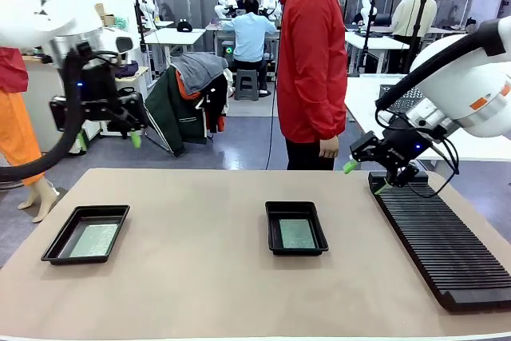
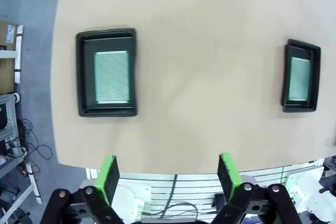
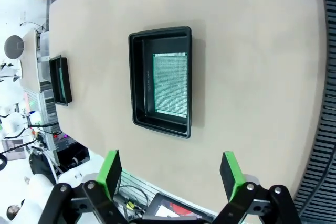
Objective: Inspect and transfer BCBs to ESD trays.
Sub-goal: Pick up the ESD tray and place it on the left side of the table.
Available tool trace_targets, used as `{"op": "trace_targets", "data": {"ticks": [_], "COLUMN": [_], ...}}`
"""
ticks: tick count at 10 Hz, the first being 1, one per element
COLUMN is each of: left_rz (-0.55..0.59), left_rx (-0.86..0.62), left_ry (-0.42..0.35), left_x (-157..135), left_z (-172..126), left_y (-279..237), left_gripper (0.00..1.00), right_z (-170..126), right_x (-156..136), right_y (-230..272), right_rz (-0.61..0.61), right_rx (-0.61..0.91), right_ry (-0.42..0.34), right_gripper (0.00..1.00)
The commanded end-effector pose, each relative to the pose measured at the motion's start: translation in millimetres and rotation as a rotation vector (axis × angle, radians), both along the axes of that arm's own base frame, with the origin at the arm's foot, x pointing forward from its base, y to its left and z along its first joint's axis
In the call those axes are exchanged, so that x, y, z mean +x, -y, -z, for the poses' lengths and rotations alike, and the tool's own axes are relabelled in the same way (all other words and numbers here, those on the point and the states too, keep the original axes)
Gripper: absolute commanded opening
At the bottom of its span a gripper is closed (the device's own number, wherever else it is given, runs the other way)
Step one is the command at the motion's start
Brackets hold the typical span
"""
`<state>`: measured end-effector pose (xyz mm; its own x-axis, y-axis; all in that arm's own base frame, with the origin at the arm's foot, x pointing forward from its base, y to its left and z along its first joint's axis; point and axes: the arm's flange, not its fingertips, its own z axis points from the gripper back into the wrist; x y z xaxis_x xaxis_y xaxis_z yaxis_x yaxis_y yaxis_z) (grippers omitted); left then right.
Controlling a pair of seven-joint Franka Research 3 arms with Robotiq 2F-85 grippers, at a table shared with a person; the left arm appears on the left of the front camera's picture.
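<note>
Left gripper (image 2: 167, 174): fingers spread wide, empty, raised off the bench (image 1: 200, 277). Left ESD tray (image 2: 106, 72) lies ahead and left of them, BCB (image 2: 111, 76) flat inside, long axis running away from the fingers. Centre tray (image 3: 161, 81) holds a second BCB (image 3: 170, 84), ahead of the right gripper (image 3: 170, 174), equally wide and empty. Slotted rack (image 1: 443, 241) lies beside it. Judgement: each arm is nearer its own tray; nothing obstructs.

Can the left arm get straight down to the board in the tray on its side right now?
Probably yes. The left gripper hangs open above the table edge, and nothing lies over the board in the left tray.
</note>
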<state>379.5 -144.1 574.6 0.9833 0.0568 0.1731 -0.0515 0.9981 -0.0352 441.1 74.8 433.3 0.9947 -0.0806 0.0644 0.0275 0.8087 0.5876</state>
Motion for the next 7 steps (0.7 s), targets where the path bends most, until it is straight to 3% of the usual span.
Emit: {"op": "trace_targets", "data": {"ticks": [1, 5, 7], "left_rz": [-0.019, -0.011, -0.018], "left_rx": [-0.033, -0.012, -0.011], "left_ry": [-0.013, -0.011, -0.013], "left_x": [16.2, 34.8, 43.5], "left_z": [0.8, 20.2, 36.8], "left_y": [30.5, 115.9, 150.0], "left_gripper": [1.00, 1.00, 1.00], "right_z": [5.8, 19.2, 9.5], "right_x": [-5.5, 2.0, -3.1], "right_y": [21.8, 64.1, 47.5], "right_rz": [-0.027, -0.062, -0.028], "right_rx": [0.058, 0.135, 0.052], "right_ry": [0.006, 0.007, -0.002], "right_gripper": [1.00, 1.00, 1.00]}}
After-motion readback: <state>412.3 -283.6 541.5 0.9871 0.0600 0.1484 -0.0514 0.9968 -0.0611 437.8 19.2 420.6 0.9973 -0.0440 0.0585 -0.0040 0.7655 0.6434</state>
